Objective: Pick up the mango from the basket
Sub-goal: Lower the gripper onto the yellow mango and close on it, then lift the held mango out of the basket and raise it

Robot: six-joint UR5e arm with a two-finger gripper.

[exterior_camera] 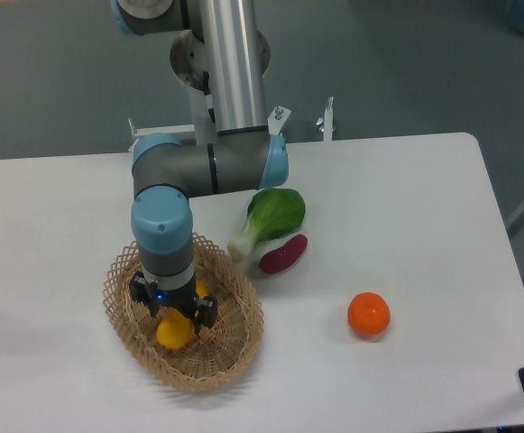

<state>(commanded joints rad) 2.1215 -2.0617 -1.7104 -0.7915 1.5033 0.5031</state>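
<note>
Gripper (173, 311) down inside basket (234, 347) at near left of surface, directly over mango (174, 332). Fingers straddle fruit; whether closed on it, cannot tell (wrist blocks view). Mango lies in basket, not lifted. Left: confirm grasp, then raise clear.

Silver arm (230, 63), blue-capped grey joints

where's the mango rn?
The mango lies inside the basket at the table's front left, directly under the gripper, which covers most of it. The leafy green sits to the basket's upper right.
</note>
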